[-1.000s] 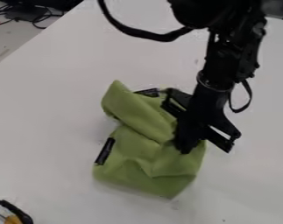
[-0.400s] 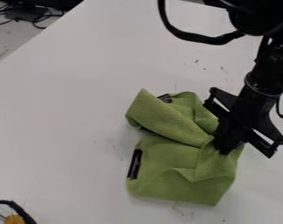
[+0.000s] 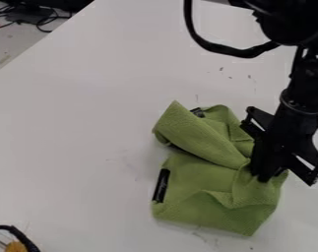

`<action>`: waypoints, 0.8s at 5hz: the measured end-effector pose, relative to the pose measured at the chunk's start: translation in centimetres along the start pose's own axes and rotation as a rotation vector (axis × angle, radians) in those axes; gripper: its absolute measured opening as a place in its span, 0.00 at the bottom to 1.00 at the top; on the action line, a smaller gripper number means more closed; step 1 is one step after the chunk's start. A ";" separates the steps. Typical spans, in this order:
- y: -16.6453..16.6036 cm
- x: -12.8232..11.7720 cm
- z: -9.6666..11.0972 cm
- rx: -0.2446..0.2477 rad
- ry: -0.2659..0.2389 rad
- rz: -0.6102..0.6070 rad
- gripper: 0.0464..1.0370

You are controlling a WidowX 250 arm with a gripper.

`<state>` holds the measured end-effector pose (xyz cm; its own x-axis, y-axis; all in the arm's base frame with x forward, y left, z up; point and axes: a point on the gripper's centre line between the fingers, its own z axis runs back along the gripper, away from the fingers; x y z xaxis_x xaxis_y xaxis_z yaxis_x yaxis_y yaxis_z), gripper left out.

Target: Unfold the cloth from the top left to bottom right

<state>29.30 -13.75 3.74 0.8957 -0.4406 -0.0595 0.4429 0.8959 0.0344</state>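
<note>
Pinched at its 3 o'clock side by a black gripper (image 3: 262,177), a green cloth (image 3: 210,178) lies toward the view's 5 o'clock after sliding toward 4 o'clock across a white table (image 3: 69,147), its folds intact, suggesting the pull shifts rather than opens it.

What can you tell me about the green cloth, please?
The green cloth lies crumpled on the white table, right of the picture's centre. It looks like a soft, finely textured fabric. A thick fold runs slantwise across its upper part, and smaller creases cross the lower part. One black label sits on its left edge, another near the top. The end effector presses against its right side, where the fabric bunches.
</note>
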 end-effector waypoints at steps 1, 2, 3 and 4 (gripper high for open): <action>1.0 -0.1 -0.6 -0.036 0.031 -0.025 0.40; 0.9 -0.3 -0.1 -0.050 0.033 -0.074 0.70; 1.0 0.0 2.4 -0.092 -0.048 -0.072 0.95; 0.9 -0.5 4.6 -0.110 -0.093 -0.075 0.97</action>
<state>29.39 -12.98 8.37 0.8624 -0.5050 0.0353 0.5061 0.8591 -0.0763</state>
